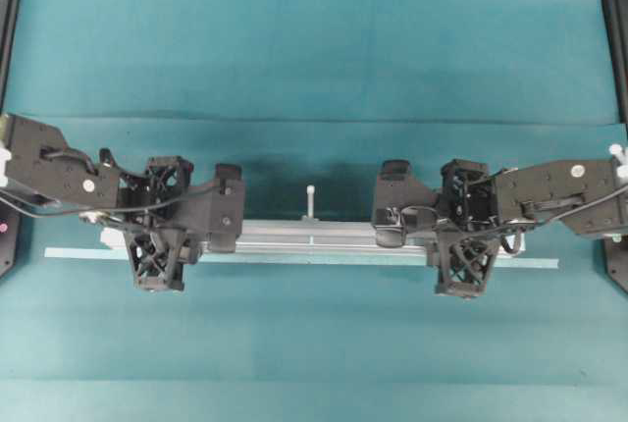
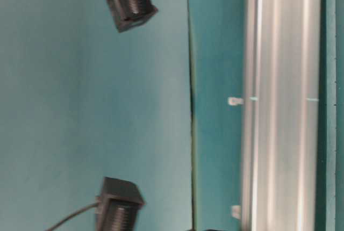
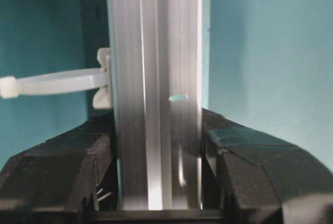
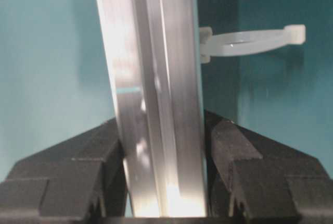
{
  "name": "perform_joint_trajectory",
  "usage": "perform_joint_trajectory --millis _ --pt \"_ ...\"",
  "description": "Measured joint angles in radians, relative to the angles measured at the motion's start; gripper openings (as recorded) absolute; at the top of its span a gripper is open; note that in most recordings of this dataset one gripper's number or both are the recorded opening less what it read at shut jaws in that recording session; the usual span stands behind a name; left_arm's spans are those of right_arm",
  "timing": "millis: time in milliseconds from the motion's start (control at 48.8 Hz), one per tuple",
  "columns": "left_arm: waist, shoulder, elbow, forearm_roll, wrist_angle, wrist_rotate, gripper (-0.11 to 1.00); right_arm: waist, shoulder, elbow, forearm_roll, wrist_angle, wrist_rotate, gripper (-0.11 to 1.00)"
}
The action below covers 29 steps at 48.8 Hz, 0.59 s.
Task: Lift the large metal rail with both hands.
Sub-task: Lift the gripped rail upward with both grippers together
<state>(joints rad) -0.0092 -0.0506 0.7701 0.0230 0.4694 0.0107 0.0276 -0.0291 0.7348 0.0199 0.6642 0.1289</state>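
Note:
The large metal rail (image 1: 304,234) is a long silver grooved bar lying left to right across the teal cloth. A white peg (image 1: 310,201) sticks out of its far side at the middle. My left gripper (image 1: 161,230) is shut on the rail near its left end. My right gripper (image 1: 463,232) is shut on it near its right end. In the left wrist view the black fingers (image 3: 88,161) press both sides of the rail (image 3: 156,67). The right wrist view shows the same grip on the rail (image 4: 156,52). The rail casts a dark shadow, and I cannot tell whether it is off the cloth.
A thin flat pale-teal strip (image 1: 542,263) lies on the cloth just in front of the rail and reaches past both its ends. Black frame posts (image 1: 8,10) (image 1: 616,10) stand at the far corners. The table-level view shows the blurred rail (image 2: 279,107) and two black ribbed blocks (image 2: 129,0).

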Motion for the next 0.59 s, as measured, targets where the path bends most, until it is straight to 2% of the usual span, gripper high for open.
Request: perform_joint_trajectory --millis 595 --pt "0.011 -0.135 -0.135 0.0 0.267 0.002 0.36 -0.003 -0.146 -0.153 0.008 0.293 0.0 0.4"
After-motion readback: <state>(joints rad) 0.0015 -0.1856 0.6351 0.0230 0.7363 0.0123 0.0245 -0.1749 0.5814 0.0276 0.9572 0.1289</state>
